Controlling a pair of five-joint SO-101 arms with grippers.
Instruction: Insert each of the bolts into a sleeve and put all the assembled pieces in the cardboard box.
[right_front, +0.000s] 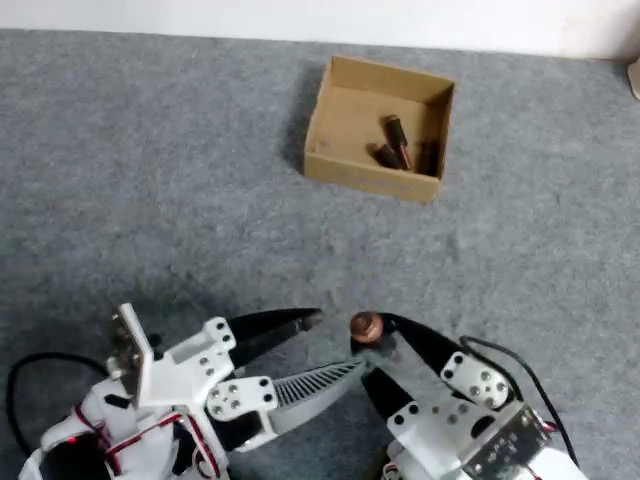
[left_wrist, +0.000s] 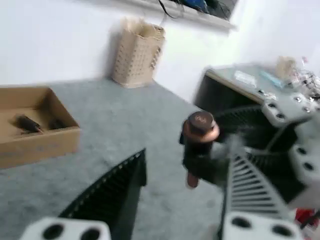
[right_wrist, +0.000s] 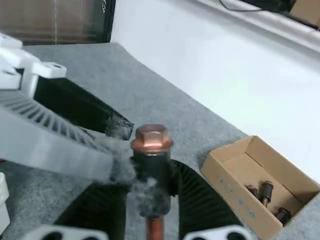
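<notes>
My right gripper (right_front: 374, 346) is shut on a black sleeve with a copper-headed bolt (right_front: 366, 326) through it, held upright near the table's front middle. In the right wrist view the copper hex head (right_wrist: 151, 139) tops the sleeve and the shank sticks out below. My left gripper (right_front: 338, 345) stands open right beside it, its ribbed white finger (right_wrist: 55, 145) reaching to the sleeve and its black finger (right_front: 280, 325) apart from it. The cardboard box (right_front: 345, 115) sits farther back with a few assembled pieces (right_front: 398, 145) inside.
Grey carpet (right_front: 150, 180) covers the table between the arms and the box. On the table, a wicker basket (left_wrist: 137, 52) stands by the wall, and off it a cluttered desk (left_wrist: 250, 80) lies beyond the right arm.
</notes>
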